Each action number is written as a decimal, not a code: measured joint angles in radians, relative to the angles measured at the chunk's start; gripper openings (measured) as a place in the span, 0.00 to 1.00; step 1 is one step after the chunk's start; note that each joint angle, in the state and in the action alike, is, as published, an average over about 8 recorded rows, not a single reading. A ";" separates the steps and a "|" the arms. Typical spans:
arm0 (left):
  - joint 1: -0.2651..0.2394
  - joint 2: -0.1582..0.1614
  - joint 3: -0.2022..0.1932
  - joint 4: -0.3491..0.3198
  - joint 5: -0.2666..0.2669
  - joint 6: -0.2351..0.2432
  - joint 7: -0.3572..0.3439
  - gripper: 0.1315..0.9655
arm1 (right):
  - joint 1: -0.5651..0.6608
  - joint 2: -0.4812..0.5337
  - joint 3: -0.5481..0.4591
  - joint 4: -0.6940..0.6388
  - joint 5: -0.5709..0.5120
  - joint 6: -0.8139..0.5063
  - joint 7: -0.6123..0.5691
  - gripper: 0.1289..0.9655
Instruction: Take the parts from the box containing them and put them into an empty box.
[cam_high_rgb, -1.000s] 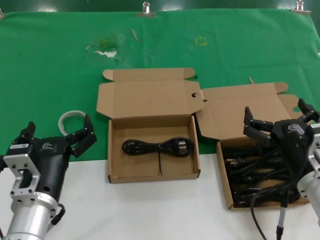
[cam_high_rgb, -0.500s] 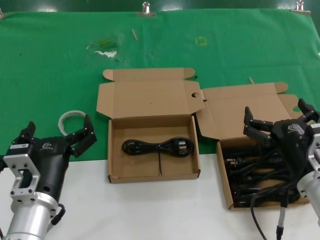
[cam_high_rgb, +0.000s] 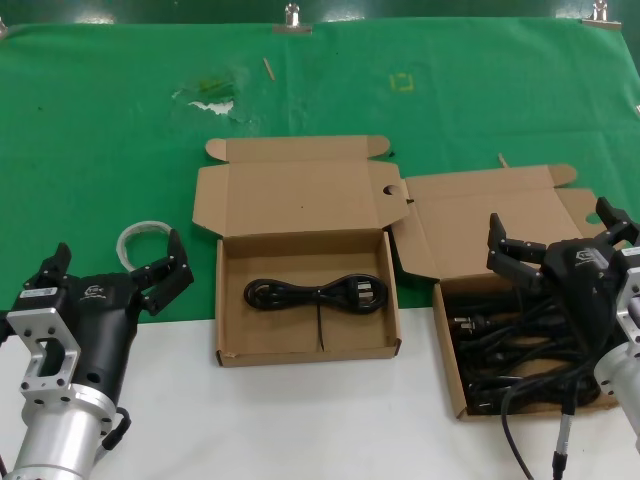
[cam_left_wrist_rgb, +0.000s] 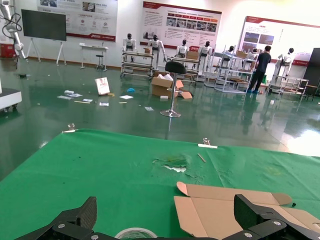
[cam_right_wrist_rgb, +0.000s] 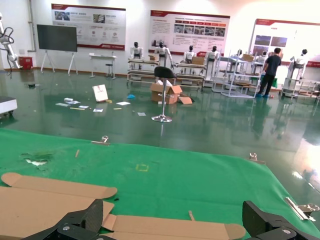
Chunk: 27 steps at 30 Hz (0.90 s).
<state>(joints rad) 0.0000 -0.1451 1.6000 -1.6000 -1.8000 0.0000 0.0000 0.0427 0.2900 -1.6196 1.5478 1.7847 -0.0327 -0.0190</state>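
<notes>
Your cord (cam_high_rgb: 317, 294) lies nine-to-three in the middle box (cam_high_rgb: 229, 305), black tied loop, right gripper (cam_high_rgb: 551, 243) spread wide, empty, over the full box (cam_high_rgb: 450, 350), left gripper (cam_high_rgb: 112, 268) wide, empty.

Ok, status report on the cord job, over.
Left gripper open, parked beside middle box. Right gripper open above full box. One cord in middle box. Nothing blocking.

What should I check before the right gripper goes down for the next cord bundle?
1. Right gripper open, over the source box: ok.
2. Cords left in the source box: ok, but tangled; a single bundle to grab: cannot tell.
3. Receiving box open, one cord lying flat inside, room beside it: ok.
4. Left gripper open, clear of both boxes, beside the tape ring: ok.
5. Black robot cable hanging at the source box's front edge, snag risk: not ok.
</notes>
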 joint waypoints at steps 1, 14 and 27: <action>0.000 0.000 0.000 0.000 0.000 0.000 0.000 1.00 | 0.000 0.000 0.000 0.000 0.000 0.000 0.000 1.00; 0.000 0.000 0.000 0.000 0.000 0.000 0.000 1.00 | 0.000 0.000 0.000 0.000 0.000 0.000 0.000 1.00; 0.000 0.000 0.000 0.000 0.000 0.000 0.000 1.00 | 0.000 0.000 0.000 0.000 0.000 0.000 0.000 1.00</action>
<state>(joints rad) 0.0000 -0.1451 1.6000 -1.6000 -1.8000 0.0000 0.0000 0.0427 0.2900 -1.6196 1.5478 1.7847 -0.0327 -0.0190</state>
